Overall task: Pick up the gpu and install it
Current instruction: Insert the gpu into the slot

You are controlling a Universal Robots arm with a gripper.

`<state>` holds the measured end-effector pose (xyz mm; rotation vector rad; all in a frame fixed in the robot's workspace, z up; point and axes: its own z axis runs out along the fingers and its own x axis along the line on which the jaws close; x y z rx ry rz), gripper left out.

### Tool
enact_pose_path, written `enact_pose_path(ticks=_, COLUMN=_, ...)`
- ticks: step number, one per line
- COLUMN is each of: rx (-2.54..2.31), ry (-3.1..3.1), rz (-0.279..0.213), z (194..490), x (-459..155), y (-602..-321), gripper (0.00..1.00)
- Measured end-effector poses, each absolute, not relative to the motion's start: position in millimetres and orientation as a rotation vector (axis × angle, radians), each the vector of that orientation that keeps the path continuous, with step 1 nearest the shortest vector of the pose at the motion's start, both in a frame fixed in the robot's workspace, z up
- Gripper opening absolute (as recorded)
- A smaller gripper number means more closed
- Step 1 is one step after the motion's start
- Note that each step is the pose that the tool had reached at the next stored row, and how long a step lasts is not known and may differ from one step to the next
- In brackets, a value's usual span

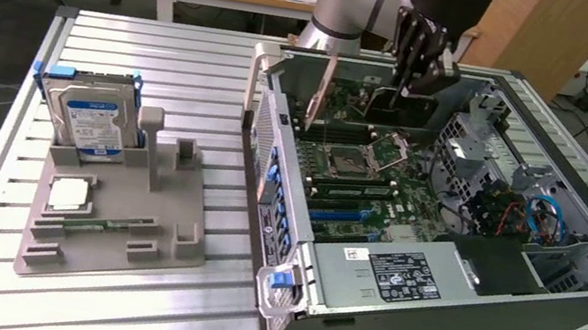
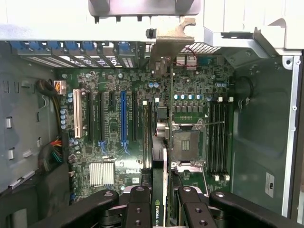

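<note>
The gpu point(image 1: 360, 97) stands on its edge inside the open computer case point(image 1: 562, 294), pinched at one end by the tool point(image 1: 416, 78), whose black fingers point(image 1: 413, 41) press together on the card from both sides. In the exterior view the card hangs over the far part of the motherboard point(image 1: 375, 188), and its thin metal bracket points down beside the case's rear wall, on the exterior view's left. In the wrist view the gpu point(image 2: 164, 142) is seen edge-on as a narrow strip running away from the tool point(image 2: 164, 202), between the row of long expansion slots and the open CPU socket point(image 2: 187, 142), with its silver bracket at the slotted rear wall. Whether its lower edge touches a slot I cannot tell. A blue slot point(image 2: 123, 116) and a small finned heat sink point(image 2: 102, 173) lie to one side of it, apart from the card. Outside the case, on the slatted metal desk point(image 1: 143, 57), a grey holder point(image 1: 112, 233) carries a blue-labelled hard drive point(image 1: 90, 120) standing upright and a small square chip point(image 1: 68, 194) lying flat
</note>
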<state>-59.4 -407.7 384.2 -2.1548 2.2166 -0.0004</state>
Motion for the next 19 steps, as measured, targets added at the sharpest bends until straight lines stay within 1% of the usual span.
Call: enact_pose_path(ticks=19, rx=-2.156, ry=2.215, rz=0.0, z=372, x=-59, y=-408, gripper=0.26)
